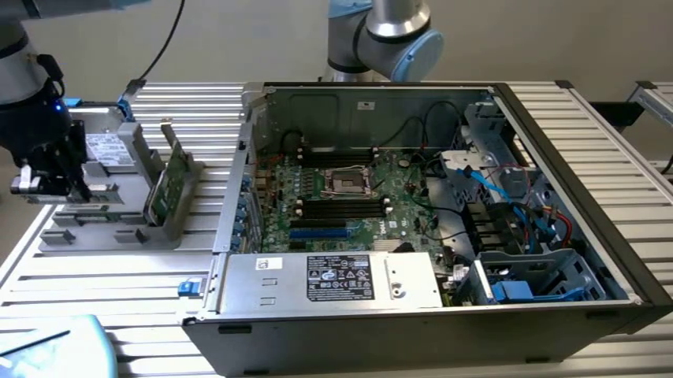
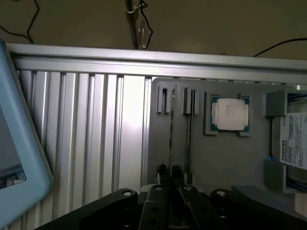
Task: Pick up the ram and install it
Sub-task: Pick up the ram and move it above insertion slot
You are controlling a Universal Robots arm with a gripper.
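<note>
Ram (image 1: 160, 195) is held in the gripper over a grey holder (image 1: 105, 227) on the table (image 1: 94, 276), at the exterior view's left of the open computer case (image 1: 442, 319). Hand (image 1: 47, 185) hangs over the holder's end farthest from the case, fingers closed on the ram. Silver processor chip (image 2: 230, 114) and labelled drive (image 2: 291, 143) sit in the same holder.

Case wall (image 1: 236, 197) stands between gripper (image 2: 169, 173) and motherboard (image 1: 389, 213).

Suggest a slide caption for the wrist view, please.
Shut gripper over the grey tray holding a processor and Toshiba drive.
</note>
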